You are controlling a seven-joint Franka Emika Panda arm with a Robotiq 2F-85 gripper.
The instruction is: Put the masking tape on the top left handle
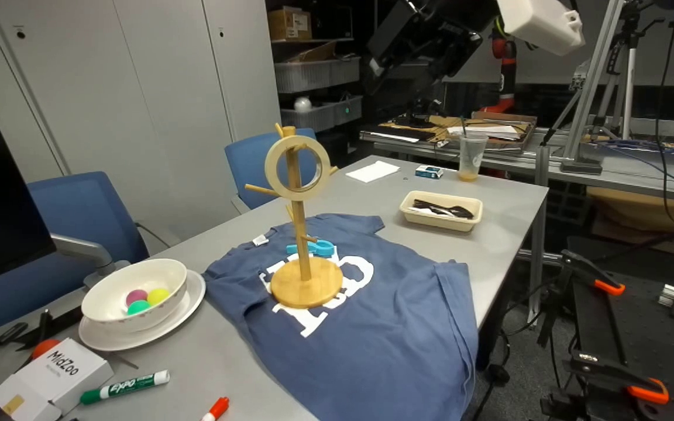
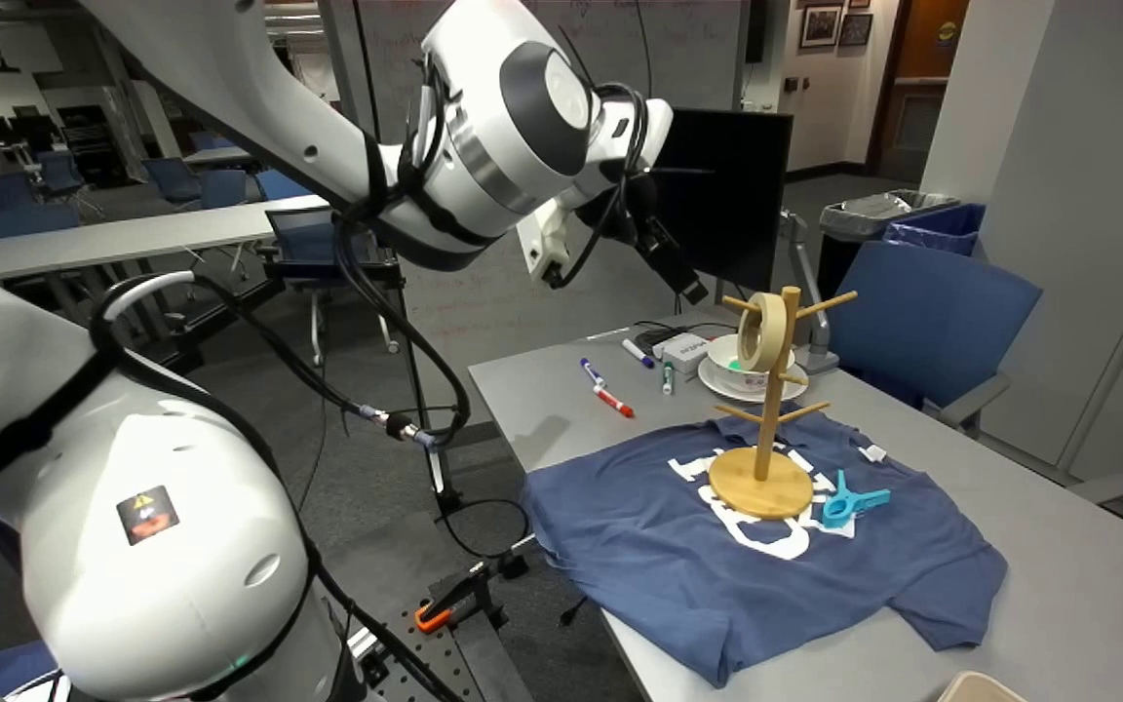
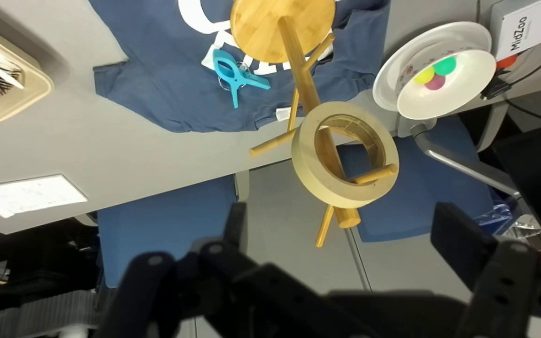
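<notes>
The masking tape (image 1: 275, 169) is a cream ring hanging near the top of the wooden stand (image 1: 303, 257). The top left handle (image 2: 735, 303) is the stand's highest left-pointing peg; it passes through the tape (image 2: 764, 333) in an exterior view. In the wrist view this peg (image 3: 374, 175) comes out through the hollow of the tape (image 3: 315, 176), with its tip in front of the ring. My gripper (image 3: 345, 227) is open and empty, its fingers apart and clear of the tape. In an exterior view the gripper (image 1: 422, 64) is up above the table, away from the stand.
The stand rests on a blue T-shirt (image 1: 395, 327) beside a blue clamp (image 3: 234, 75). A white bowl (image 1: 103, 304) with colored balls sits on a plate. A cutlery tray (image 1: 442, 225), a cup (image 1: 473, 155), a MidZoo box (image 1: 65, 371), markers (image 2: 613, 401) and a monitor (image 2: 732, 195) surround it.
</notes>
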